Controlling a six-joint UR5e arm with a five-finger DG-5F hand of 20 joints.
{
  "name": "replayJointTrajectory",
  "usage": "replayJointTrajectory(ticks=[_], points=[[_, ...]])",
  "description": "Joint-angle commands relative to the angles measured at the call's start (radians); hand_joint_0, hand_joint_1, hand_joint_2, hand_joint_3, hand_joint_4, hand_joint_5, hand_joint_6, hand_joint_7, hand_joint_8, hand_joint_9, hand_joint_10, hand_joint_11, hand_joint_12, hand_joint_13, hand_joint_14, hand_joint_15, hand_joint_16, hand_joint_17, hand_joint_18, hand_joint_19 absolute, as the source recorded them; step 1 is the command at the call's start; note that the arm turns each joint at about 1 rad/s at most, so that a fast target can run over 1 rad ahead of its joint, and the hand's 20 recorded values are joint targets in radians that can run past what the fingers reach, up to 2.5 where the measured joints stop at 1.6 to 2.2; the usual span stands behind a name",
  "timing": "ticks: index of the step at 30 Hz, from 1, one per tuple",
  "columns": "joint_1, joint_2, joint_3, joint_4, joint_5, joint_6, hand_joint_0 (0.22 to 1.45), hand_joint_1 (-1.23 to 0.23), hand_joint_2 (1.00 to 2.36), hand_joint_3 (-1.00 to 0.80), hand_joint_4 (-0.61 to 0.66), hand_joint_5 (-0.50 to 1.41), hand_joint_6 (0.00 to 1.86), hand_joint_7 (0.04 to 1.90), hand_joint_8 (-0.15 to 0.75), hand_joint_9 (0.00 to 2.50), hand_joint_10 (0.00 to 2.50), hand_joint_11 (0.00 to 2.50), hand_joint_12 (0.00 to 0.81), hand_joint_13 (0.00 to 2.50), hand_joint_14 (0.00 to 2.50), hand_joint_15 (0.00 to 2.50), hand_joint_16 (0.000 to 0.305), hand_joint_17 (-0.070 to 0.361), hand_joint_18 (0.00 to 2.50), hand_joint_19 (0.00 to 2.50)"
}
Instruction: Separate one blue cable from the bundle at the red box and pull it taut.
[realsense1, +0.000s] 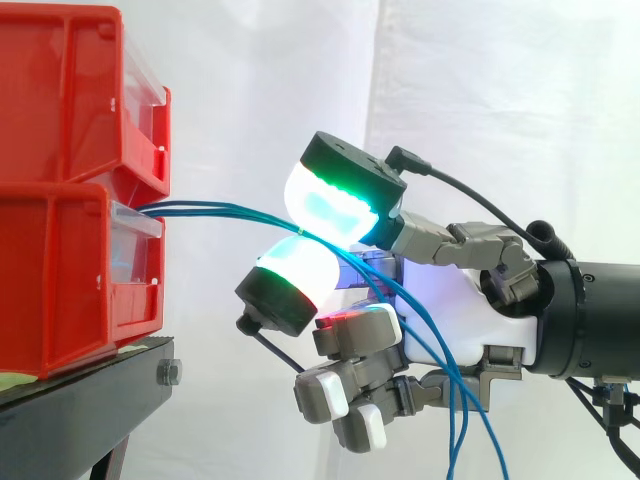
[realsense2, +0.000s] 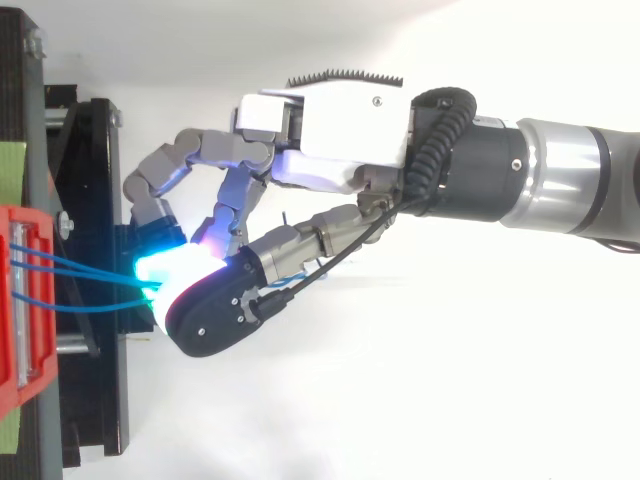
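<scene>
Robot hand (realsense1: 470, 310) sits just right of the stacked red plastic bins (realsense1: 60, 270) on my side view. Two glowing fingertips (realsense1: 335, 205) are pinched on the thin blue cables (realsense1: 220, 211), and I cannot tell how many strands. They run from the lower bin's front to the pinch, then hang past the palm.

The stacked red boxes (realsense1: 70, 280) on the black stand (realsense1: 80, 400) wall off the left. Between their fronts and the hand (realsense1: 455, 300) lies a narrow gap, crossed by the blue cables (realsense1: 215, 209), which run from the lower box into the pinch of two fingertips (realsense1: 330, 205). More cable hangs beneath the palm. Above the hand and under its fingers, before the white curtain (realsense1: 520, 100), the room is open.
</scene>
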Motion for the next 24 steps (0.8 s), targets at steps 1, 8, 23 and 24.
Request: replayJointTrajectory(ticks=[1,8,23,24], points=[[0.001,0.0,0.001,0.0,0.0,0.0,0.82,-0.94,1.02,-0.24,-0.04,-0.14,0.93,1.55,0.288,1.25,0.03,1.22,0.383,1.03,0.03,0.85,0.046,0.104,0.9,0.91],[-0.001,0.0,0.001,0.0,-0.003,-0.002,0.86,-0.89,1.0,-0.5,-0.17,-0.15,0.96,1.44,0.263,1.24,0.03,1.22,0.377,1.01,0.03,0.83,0.046,0.103,0.87,0.88],[0.001,0.0,-0.001,0.0,-0.003,-0.003,0.72,-0.99,1.0,-0.5,-0.04,-0.15,0.94,1.18,0.272,1.2,0.03,1.22,0.384,0.98,0.03,0.83,0.047,0.106,0.89,0.82],[0.001,0.0,-0.001,0.0,-0.003,-0.003,0.71,-1.0,1.0,-0.5,-0.03,-0.15,0.94,1.19,0.277,1.2,0.03,1.22,0.386,0.98,0.03,0.83,0.048,0.107,0.89,0.82]])
